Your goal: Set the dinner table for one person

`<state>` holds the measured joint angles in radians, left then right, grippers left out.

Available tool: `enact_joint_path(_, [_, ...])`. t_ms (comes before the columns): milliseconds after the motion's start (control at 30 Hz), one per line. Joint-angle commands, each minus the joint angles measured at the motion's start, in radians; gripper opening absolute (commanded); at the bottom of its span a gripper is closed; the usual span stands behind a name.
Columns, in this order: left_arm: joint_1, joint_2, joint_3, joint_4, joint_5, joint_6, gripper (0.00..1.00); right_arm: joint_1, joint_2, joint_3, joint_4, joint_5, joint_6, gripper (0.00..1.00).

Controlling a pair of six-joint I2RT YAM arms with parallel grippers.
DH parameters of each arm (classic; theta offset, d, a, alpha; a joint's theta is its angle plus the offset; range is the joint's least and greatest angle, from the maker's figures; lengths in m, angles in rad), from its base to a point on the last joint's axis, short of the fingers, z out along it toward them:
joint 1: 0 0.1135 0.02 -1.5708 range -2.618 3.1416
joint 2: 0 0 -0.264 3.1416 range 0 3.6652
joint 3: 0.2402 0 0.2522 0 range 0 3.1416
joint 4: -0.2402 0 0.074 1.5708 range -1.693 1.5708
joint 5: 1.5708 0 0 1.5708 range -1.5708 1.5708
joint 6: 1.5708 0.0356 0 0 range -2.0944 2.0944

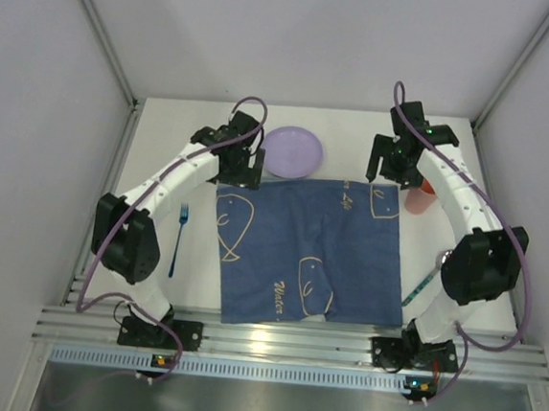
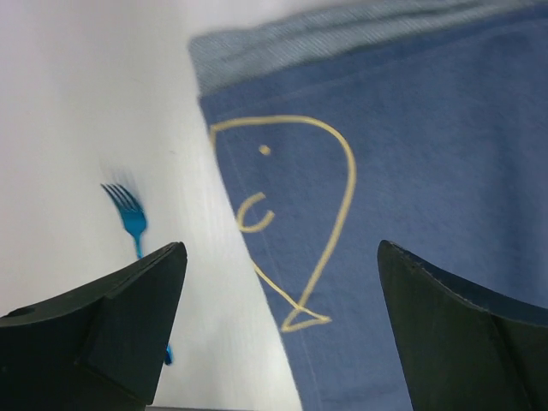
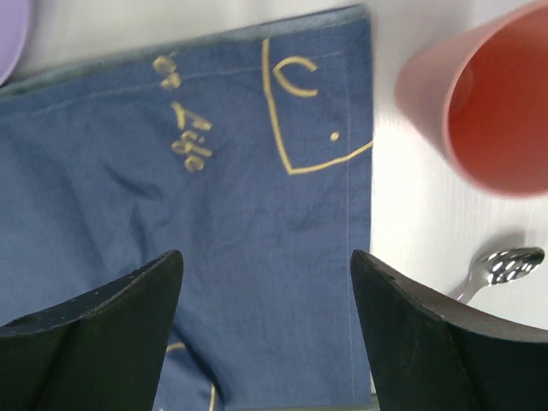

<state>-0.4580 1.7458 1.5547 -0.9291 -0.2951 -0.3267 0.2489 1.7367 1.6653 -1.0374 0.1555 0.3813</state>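
Note:
The white dinner table [image 1: 159, 162] carries a dark blue cloth [image 1: 309, 252] with yellow line drawings, spread flat at its middle. A purple plate [image 1: 294, 151] lies just beyond the cloth's far edge, a little left of its middle. A blue fork [image 1: 178, 240] lies left of the cloth. A pink-red cup [image 1: 421, 197] stands at the cloth's far right corner. My left gripper [image 1: 239, 174] is open and empty over the cloth's far left corner [image 2: 281, 250]. My right gripper [image 1: 386, 167] is open and empty over the far right corner [image 3: 265, 257], with the cup [image 3: 488, 103] beside it.
A metal spoon [image 3: 505, 265] lies on the table right of the cloth, near the cup; in the top view its handle [image 1: 421, 286] runs beside the right arm. The ribbed aluminium rail [image 1: 291, 342] runs along the near edge. Grey walls close in on three sides.

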Motion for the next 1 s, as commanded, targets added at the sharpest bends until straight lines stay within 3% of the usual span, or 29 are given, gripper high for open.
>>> enact_joint_path(0, [-0.068,-0.140,-0.092,-0.022,0.123,-0.112,0.98,0.058,-0.201,-0.082,0.029,-0.075,0.001,0.80])
enact_joint_path(100, [-0.129,-0.199,-0.272,0.077,0.246,-0.191,0.95,0.070,-0.328,-0.345,0.106,-0.228,0.043,0.77])
enact_joint_path(200, [-0.160,-0.238,-0.467,0.280,0.430,-0.245,0.92,0.073,-0.353,-0.551,0.212,-0.342,0.093,0.58])
enact_joint_path(233, [-0.166,-0.238,-0.501,0.321,0.462,-0.256,0.91,0.075,-0.350,-0.590,0.239,-0.355,0.102,0.42])
enact_joint_path(300, [-0.172,-0.224,-0.562,0.413,0.540,-0.270,0.89,0.075,-0.318,-0.675,0.308,-0.381,0.108,0.22])
enact_joint_path(333, [-0.186,-0.200,-0.568,0.427,0.548,-0.268,0.89,0.076,-0.301,-0.696,0.329,-0.393,0.108,0.04])
enact_joint_path(367, [-0.192,-0.183,-0.570,0.434,0.547,-0.268,0.89,0.075,-0.284,-0.714,0.348,-0.404,0.108,0.00])
enact_joint_path(600, [-0.205,-0.026,-0.552,0.394,0.504,-0.241,0.85,0.072,-0.126,-0.773,0.422,-0.364,0.085,0.00])
enact_joint_path(967, [-0.182,0.029,-0.486,0.138,0.239,-0.123,0.84,-0.030,-0.062,-0.823,0.395,-0.238,0.065,0.00])
